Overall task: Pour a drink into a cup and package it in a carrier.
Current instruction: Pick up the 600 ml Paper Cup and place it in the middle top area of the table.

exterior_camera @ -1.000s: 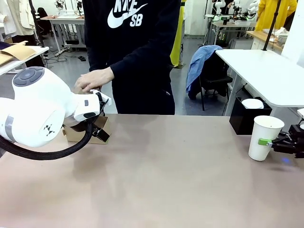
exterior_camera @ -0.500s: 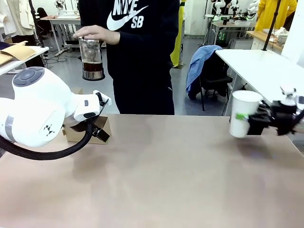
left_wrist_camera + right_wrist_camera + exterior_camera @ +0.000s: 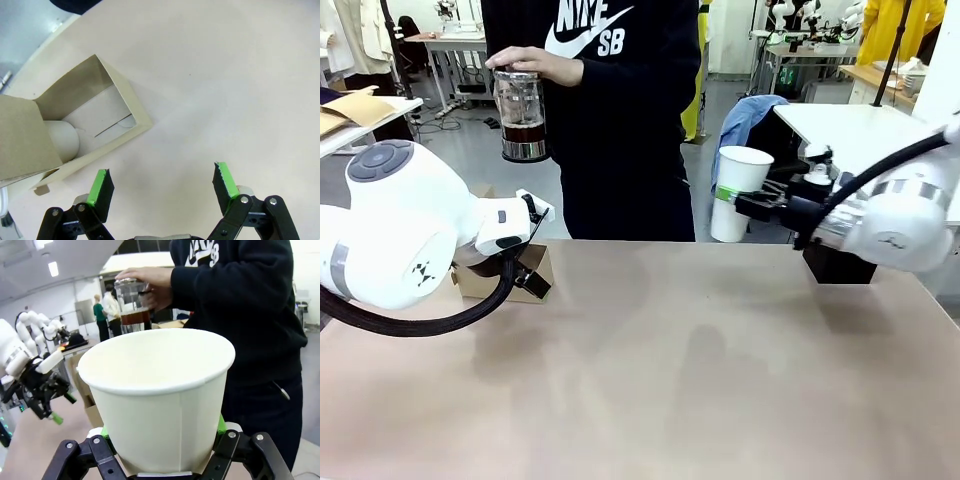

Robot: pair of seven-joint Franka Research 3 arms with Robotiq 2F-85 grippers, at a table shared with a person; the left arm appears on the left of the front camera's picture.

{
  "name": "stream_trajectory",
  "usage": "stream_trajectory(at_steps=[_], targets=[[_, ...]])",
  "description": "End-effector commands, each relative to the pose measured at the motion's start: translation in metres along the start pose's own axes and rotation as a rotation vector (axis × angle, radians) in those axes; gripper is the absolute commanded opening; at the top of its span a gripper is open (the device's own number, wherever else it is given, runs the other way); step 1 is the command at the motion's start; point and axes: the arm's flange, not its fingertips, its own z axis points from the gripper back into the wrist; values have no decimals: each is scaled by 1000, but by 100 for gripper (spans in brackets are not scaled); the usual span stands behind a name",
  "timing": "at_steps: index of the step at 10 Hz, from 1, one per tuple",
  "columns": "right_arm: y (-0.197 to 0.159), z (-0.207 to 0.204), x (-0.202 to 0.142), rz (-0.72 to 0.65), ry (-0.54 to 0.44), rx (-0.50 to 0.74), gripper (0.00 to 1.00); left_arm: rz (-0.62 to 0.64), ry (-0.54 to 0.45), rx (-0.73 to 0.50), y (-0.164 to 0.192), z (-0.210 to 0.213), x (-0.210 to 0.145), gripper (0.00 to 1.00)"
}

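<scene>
Beige and bare across its middle, the counter (image 3: pixel 650 380) runs toward a person (image 3: pixel 620 120) in a dark hooded top standing at its 12 o'clock edge. Toward 9 o'clock the left arm hangs over the carrier (image 3: pixel 495 282), a brown cardboard box open at the top. From the left wrist its compartments lie at 10 o'clock, one holding something pale and round that I cannot identify. A black box (image 3: pixel 840 265) sits at 3 o'clock, beneath the right arm. The person's hand (image 3: pixel 535 62) grips a glass carafe (image 3: pixel 520 115) from above, upright in the air at 11 o'clock, with the drink (image 3: pixel 523 133) a dark layer in its lower part. The cup (image 3: pixel 740 195), white and empty, is lifted clear of the counter at 1 o'clock, upright, pinched about halfway up its wall by the right claw (image 3: pixel 730 197), whose green pads press on both sides. The left claw (image 3: pixel 163 180) stands wide with nothing between its pads, just beside the carrier. The step in hand looks like presenting the cup for the pour. To do it well, the right arm should hold the cup level and steady, mouth unobstructed, near enough for the spout to come over the rim. The squeeze should be firm enough to bear the added weight without denting the paper wall.
</scene>
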Motion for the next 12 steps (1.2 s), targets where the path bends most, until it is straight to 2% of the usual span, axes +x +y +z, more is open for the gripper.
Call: stream_trajectory(at_steps=[1, 3, 6, 9, 10, 11, 12], targets=[[-15, -36, -21, 106, -14, -42, 80, 3, -1, -1, 0, 0, 0, 100], [-24, -71, -51, 126, 14, -32, 80, 3, -1, -1, 0, 0, 0, 100], [-31, -93, -86, 118, 42, -12, 80, 3, -1, -1, 0, 0, 0, 100], [-35, -88, -83, 83, 6, 10, 80, 3, -1, -1, 0, 0, 0, 100], [-37, -84, -79, 11, 12, 51, 80, 3, -1, -1, 0, 0, 0, 100], [-33, -87, -92, 85, 40, 26, 80, 3, -1, -1, 0, 0, 0, 100], [-33, -87, -92, 85, 40, 26, 80, 3, -1, -1, 0, 0, 0, 100]])
